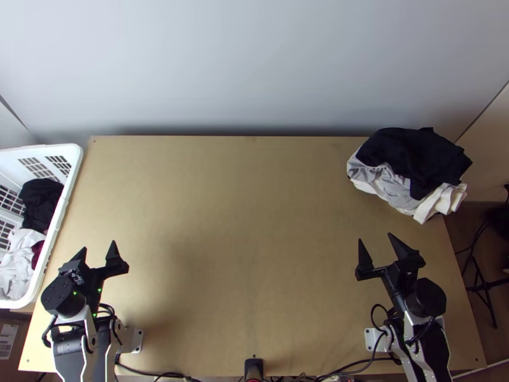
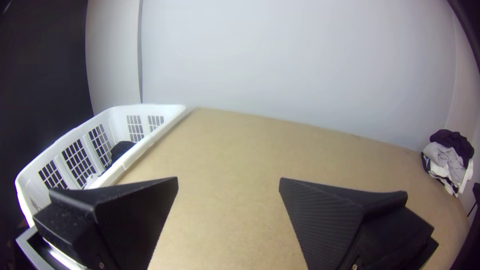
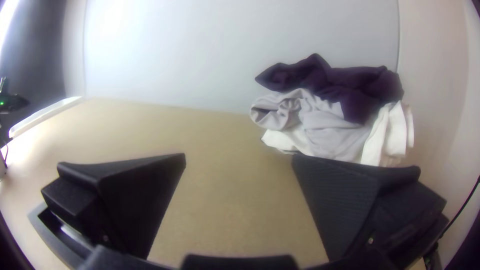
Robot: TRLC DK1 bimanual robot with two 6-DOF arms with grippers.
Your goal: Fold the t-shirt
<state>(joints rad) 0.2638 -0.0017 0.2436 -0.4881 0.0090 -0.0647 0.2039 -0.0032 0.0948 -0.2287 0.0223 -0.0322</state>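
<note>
At left gripper: spread wide, holding nothing, pointing up the table from the near left part. At right gripper: likewise wide apart, with nothing gripped, pointing up the table from the near right part. In both wrist views, looking between flat black fingers onto light wooden table.

Beyond right gripper, at the table's far right corner: bunched clothes in a heap, well apart from those fingers. On top, a dark garment, crumpled; beneath, a light grey garment, rumpled and partly covered; at the bottom and right, white cloth, in loose folds.

Along the left side: white plastic laundry basket with slotted walls. Inside, a black garment, bunched; nearer, a pale garment, crumpled, and beside it a bit of dark red cloth.

As to the t-shirt: cannot tell which piece, in heap or basket.

At the near edge, mid-table: small black device. Behind the far edge: pale wall.
</note>
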